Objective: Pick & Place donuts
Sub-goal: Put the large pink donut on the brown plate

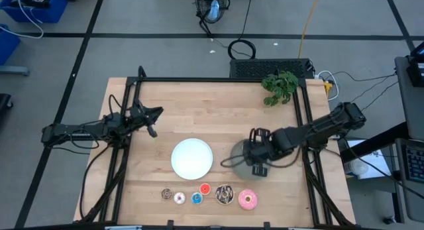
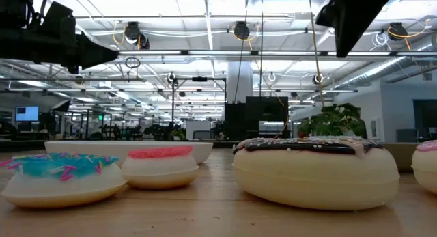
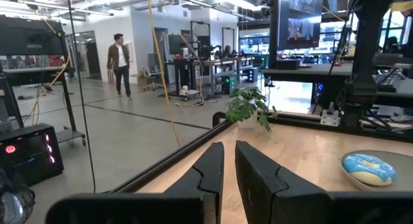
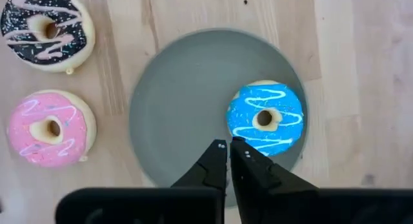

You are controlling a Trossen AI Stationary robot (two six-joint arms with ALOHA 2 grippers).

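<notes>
Blue donut (image 4: 265, 118) sits near grey plate's (image 4: 181, 108) rim.

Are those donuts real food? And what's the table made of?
Probably not food. The dark donut looks like moulded plastic or foam: smooth, matte cream body, tidy seam, very even pink drizzle. The blue donut on the grey plate has the same painted look. The table looks like pale wood, with plank lines and grain.
</notes>
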